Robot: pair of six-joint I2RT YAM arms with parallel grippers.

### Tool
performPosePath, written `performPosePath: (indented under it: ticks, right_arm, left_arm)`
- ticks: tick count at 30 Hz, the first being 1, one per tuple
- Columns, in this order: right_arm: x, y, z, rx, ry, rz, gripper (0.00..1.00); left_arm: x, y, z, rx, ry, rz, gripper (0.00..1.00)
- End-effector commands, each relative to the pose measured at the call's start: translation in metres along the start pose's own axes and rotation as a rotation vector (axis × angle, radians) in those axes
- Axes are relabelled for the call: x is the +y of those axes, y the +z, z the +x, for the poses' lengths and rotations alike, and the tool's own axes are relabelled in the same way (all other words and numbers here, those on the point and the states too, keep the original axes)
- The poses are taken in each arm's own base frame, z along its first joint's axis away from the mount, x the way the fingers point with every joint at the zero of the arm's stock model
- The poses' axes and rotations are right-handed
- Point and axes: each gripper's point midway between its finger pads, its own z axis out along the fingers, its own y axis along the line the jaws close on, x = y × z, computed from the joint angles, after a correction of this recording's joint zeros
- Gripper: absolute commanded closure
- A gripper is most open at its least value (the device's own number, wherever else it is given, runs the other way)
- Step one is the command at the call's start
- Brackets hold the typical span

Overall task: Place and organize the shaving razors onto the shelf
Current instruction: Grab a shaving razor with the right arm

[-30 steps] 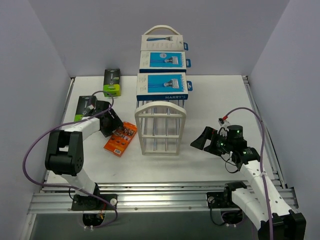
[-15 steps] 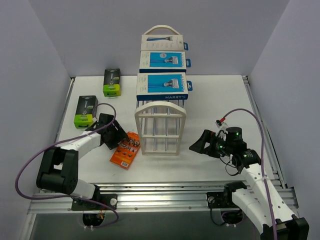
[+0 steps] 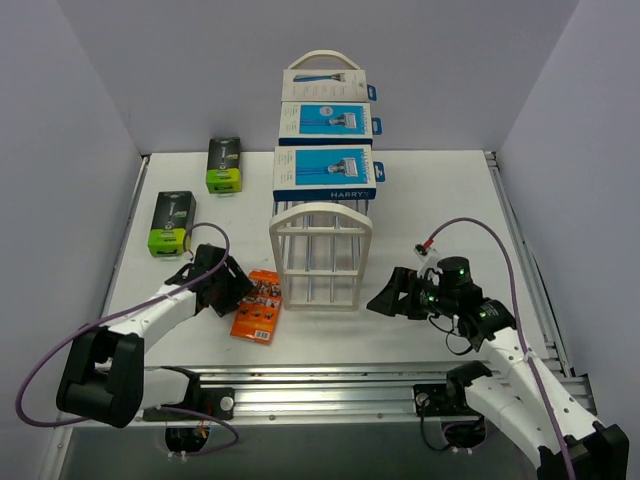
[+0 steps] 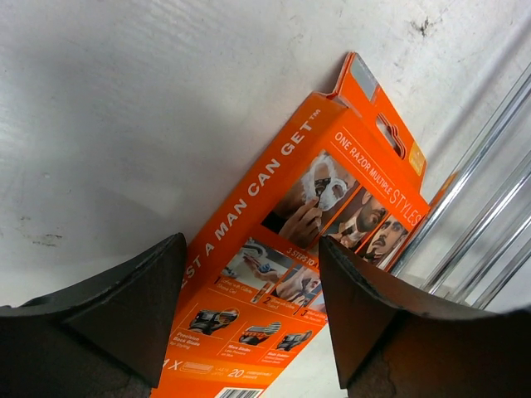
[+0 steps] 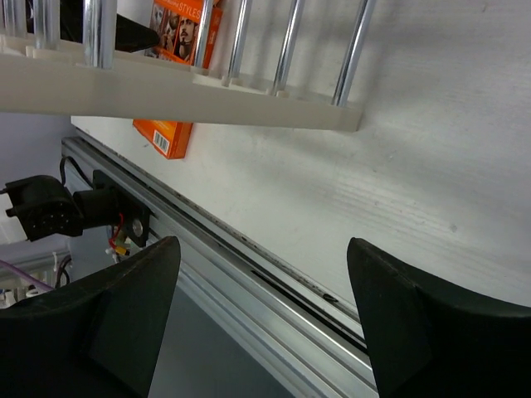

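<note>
ok so looking down from above: the orange box (image 3: 256, 306) is lying flat on the bench (image 3: 440, 200), at about 8 o'clock from the near end of the shelf (image 3: 320, 208), just beside it and not on it yet. The left arm (image 3: 160, 305) comes in from 8 o'clock and the left jaws are open over that box near its 10 o'clock end. On the left wrist camera there's one finger (image 4: 99, 315) beside the left long edge and one over the front, and the printed front faces up between them, with photos of guys shaving and ONE RAZOR MULTIPLE STYLES. Three blue and white boxes are already on the shelf, one per tier: the nearest box (image 3: 325, 172) says HARRY'S, the middle box (image 3: 326, 120) is behind it toward 12 o'clock, and the far box (image 3: 322, 85) is right at the back. Two black and green boxes sit on the bench out at 10 o'clock from the shelf, the nearer box (image 3: 171, 222) and the farther box (image 3: 223, 165), both apart from the arms. The right arm (image 3: 512, 352) is at 4 o'clock of the shelf with the right jaws released, spread wide with nothing between the fingers (image 5: 83, 323). They're aimed at the shelf's bottom bar, with the orange box peeking out past it
</note>
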Motion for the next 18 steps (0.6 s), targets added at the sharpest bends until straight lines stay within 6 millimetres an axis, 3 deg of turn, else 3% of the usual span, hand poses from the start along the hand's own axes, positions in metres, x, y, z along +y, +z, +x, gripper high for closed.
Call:
performPosePath:
  ticks: [1, 9, 14, 17, 18]
  right_arm:
    - [0.009, 0.006, 0.007, 0.010, -0.019, -0.022, 0.23]
    - [0.026, 0.004, 0.010, -0.057, 0.010, -0.067, 0.25]
    - [0.030, 0.016, 0.028, -0.028, 0.033, -0.074, 0.26]
    - [0.037, 0.026, 0.039, -0.009, 0.010, -0.068, 0.26]
    - [0.048, 0.028, 0.042, -0.007, -0.005, -0.096, 0.26]
  left_arm:
    - [0.006, -0.005, 0.015, 0.041, 0.012, -0.004, 0.26]
    - [-0.001, -0.021, 0.038, 0.053, 0.015, 0.060, 0.27]
    - [-0.009, -0.032, 0.048, 0.050, 0.018, 0.109, 0.27]
    - [-0.013, -0.036, 0.054, 0.051, 0.022, 0.133, 0.27]
    - [-0.015, -0.036, 0.056, 0.050, 0.020, 0.140, 0.27]
